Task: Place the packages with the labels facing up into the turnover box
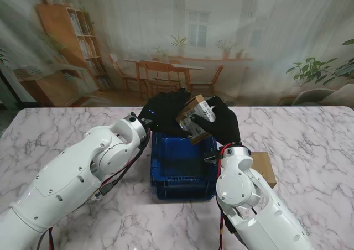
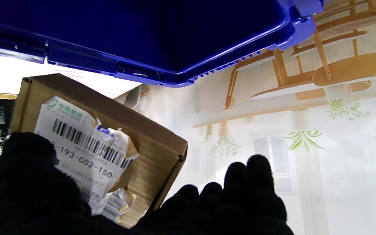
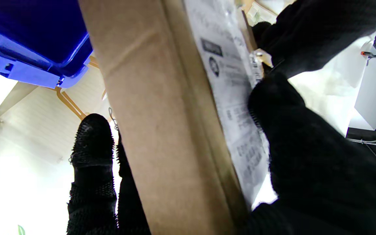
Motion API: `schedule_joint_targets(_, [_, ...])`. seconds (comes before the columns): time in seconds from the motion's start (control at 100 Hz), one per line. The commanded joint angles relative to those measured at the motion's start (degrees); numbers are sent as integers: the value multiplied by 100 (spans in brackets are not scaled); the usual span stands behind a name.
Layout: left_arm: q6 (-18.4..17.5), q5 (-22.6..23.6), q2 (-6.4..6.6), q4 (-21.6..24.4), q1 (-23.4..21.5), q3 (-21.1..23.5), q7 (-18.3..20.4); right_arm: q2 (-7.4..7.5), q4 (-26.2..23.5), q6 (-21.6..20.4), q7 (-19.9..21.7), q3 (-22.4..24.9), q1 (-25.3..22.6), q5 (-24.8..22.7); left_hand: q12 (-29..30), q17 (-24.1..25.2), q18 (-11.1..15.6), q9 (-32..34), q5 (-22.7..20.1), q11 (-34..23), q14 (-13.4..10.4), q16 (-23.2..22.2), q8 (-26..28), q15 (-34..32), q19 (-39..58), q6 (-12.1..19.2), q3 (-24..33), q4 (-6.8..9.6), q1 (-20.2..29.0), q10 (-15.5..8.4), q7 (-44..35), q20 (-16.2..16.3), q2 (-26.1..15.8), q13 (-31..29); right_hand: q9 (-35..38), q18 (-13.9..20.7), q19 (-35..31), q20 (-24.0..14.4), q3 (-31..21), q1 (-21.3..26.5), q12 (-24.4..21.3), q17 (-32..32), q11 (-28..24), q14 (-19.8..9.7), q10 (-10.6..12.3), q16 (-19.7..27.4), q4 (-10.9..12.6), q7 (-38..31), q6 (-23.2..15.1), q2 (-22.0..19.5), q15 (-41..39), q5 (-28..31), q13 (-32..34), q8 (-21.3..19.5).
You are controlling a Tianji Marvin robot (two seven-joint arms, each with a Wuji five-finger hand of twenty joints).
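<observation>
Right hand [image 1: 223,123] fingers [image 3: 91,147] clamp the cardboard package [image 1: 195,117], thumb pressed on its torn label [image 3: 230,88]. The left hand [image 1: 164,113] touches the package's other side; whether it grips, I cannot tell. The package hangs tilted over the far rim of the blue turnover box [image 1: 182,170]. Another package [image 1: 264,167] lies just right of the box.

- Turnover box [image 1: 182,170]: frame centre, on table [image 1: 66,128].
- Held package [image 1: 194,117]: above box's far edge.
- Second package [image 1: 264,167]: right of box.
</observation>
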State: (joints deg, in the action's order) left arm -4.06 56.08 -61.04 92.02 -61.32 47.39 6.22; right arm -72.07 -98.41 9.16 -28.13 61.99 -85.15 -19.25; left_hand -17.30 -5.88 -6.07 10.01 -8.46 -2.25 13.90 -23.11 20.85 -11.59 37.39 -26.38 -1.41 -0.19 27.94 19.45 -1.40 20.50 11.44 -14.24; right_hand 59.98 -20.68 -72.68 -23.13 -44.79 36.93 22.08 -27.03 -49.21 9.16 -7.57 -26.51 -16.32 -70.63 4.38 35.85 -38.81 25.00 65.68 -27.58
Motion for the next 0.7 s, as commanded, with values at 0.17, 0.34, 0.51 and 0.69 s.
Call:
schedule_joint_targets(0.17, [269,-34,-75,-17,-40,-143,158,-163,-54,149,-165,-70,58,198,457,100,-322,-513,54,283,512,245,-1313,166,-285,407,-44,-148,-64,18,327,-194,211,338,-394,42,125,50,-1139,1036,56,90,-1135,-85,709,155,317,-1242,-1090,-569,261,-529,-59,-536])
schedule_joint_targets(0.34, [293,-140,-114,-84,-93,-133,-61,-191,-70,239,-201,-64,75,289,573,47,-235,-505,49,230,387,279,-1092,67,-215,412,-19,-136,34,2,169,-179,365,347,-571,45,144,62,-1171,1058,111,82,-1290,-61,653,205,309,-1355,-1078,-600,347,-640,-70,-559])
schedule_joint_targets(0.51, [288,-290,-148,-174,-102,-91,-196,-187,-92,226,-177,-55,71,316,-61,-207,64,-179,109,64,148,-16,118,-184,327,172,-10,-86,480,43,-101,53,409,-76,-638,43,231,104,-1169,1058,108,92,-1311,-73,656,224,304,-1372,-1094,-616,393,-662,-109,-574])
schedule_joint_targets(0.69, [245,-641,-153,-232,-51,24,-14,-160,-142,174,-82,-37,29,358,-265,-473,167,479,140,-109,0,-185,670,-365,541,111,37,-45,857,-151,-230,125,533,-531,-679,23,320,150,-1175,1069,108,112,-1307,-76,644,230,307,-1367,-1139,-604,424,-659,-153,-579])
